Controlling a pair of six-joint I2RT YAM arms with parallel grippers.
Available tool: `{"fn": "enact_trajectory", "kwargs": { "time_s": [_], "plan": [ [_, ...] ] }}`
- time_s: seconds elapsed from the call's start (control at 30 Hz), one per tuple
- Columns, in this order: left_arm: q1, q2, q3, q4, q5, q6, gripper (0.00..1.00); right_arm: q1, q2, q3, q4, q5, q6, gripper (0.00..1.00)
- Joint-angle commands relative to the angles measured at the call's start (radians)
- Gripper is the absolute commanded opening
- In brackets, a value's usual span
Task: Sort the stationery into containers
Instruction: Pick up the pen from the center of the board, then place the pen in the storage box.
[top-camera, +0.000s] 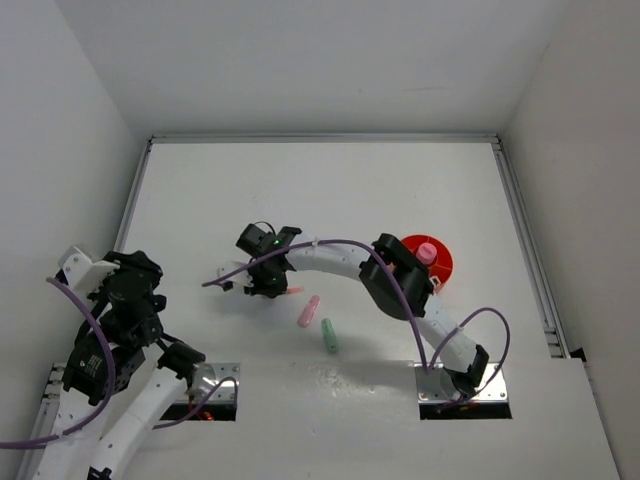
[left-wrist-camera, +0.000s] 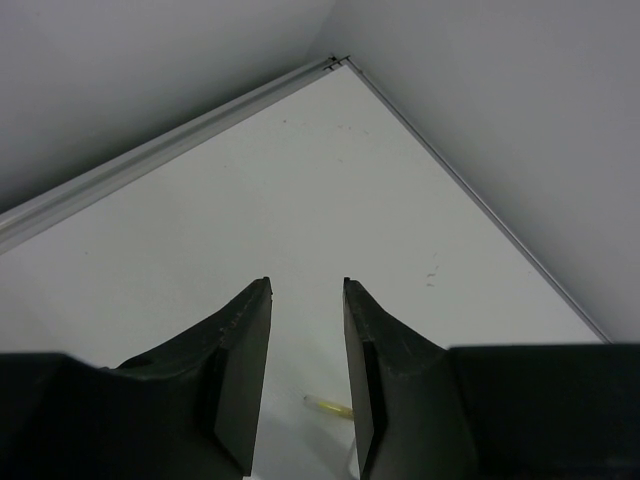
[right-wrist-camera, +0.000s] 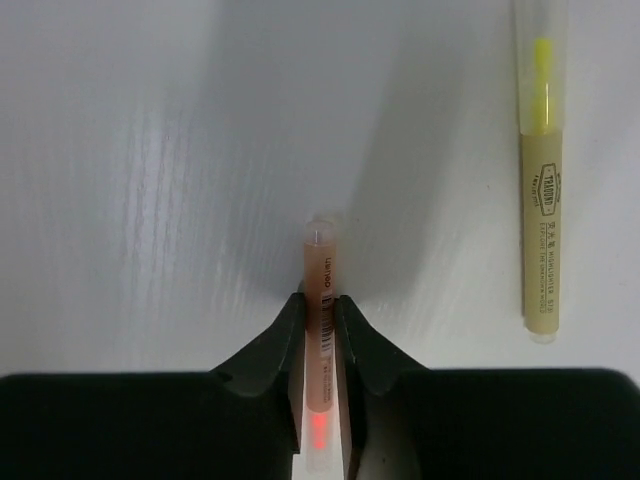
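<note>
Pinching pink stick (right-wrist-camera: 320, 265): right gripper (right-wrist-camera: 320, 298) jaws nearly closed on it, stick lengthwise between fingers, end poking past tips. Yellow stick (right-wrist-camera: 540, 200) lies parallel nearby, apart. Left gripper (left-wrist-camera: 307, 288) part open, holding nothing. Tub (top-camera: 446, 262) well right of grip in top view.

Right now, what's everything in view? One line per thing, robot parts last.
tub: 1, orange-red, right of table centre, partly under the right arm
pink-capped tube: 1, pink cap showing, in the tub
pink marker: 1, pink, lying mid-table
green marker: 1, mint green, beside the pink marker
pink stick: 1, pink, gripped by the right hand
yellow stick: 1, yellow, lying beside the pink stick, apart
yellow tip: 1, below the left hand; same stick or not, cannot tell
table: 1, white
left hand: black, open, empty
right hand: black, shut on the pink stick
</note>
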Motion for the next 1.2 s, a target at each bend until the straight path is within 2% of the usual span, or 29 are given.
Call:
{"fn": "enact_trajectory", "kwargs": {
  "time_s": [0.0, 0.1, 0.17, 0.23, 0.37, 0.5, 0.6, 0.73, 0.8, 0.93, 1.03, 1.17],
  "plan": [
    [0.010, -0.003, 0.018, 0.015, -0.005, 0.004, 0.40, 0.002, -0.048, -0.037, -0.017, 0.014, -0.021, 0.14],
    [0.010, -0.003, 0.009, 0.024, 0.004, 0.004, 0.40, 0.002, -0.135, -0.074, -0.003, 0.037, 0.014, 0.07],
    [0.010, -0.013, 0.009, 0.024, 0.004, 0.013, 0.40, -0.021, -0.230, -0.107, 0.057, 0.115, 0.087, 0.00],
    [0.010, -0.013, 0.009, 0.046, 0.015, 0.022, 0.40, -0.032, -0.296, -0.129, 0.135, 0.272, 0.153, 0.00],
    [0.010, 0.001, -0.012, 0.105, 0.082, 0.099, 0.40, -0.076, -0.515, -0.303, 0.334, 0.474, 0.201, 0.00],
    [0.010, 0.073, -0.025, 0.177, 0.241, 0.186, 0.43, -0.165, -0.728, -0.446, 0.501, 0.701, 0.262, 0.00],
    [0.010, 0.159, -0.034, 0.223, 0.363, 0.246, 0.44, -0.255, -0.889, -0.557, 0.624, 0.804, 0.272, 0.00],
    [0.010, 0.256, -0.034, 0.242, 0.449, 0.282, 0.47, -0.383, -1.093, -0.710, 0.712, 0.863, 0.313, 0.00],
    [0.010, 0.265, -0.034, 0.251, 0.460, 0.291, 0.47, -0.453, -1.219, -0.813, 0.750, 0.896, 0.336, 0.00],
    [0.010, 0.265, -0.043, 0.260, 0.484, 0.300, 0.47, -0.536, -1.351, -0.946, 0.790, 0.947, 0.374, 0.00],
    [0.010, 0.265, -0.043, 0.270, 0.507, 0.309, 0.48, -0.587, -1.376, -1.017, 0.799, 0.956, 0.431, 0.00],
    [0.010, 0.274, -0.043, 0.270, 0.517, 0.309, 0.48, -0.639, -1.385, -1.077, 0.723, 0.873, 0.554, 0.00]
  ]
}}
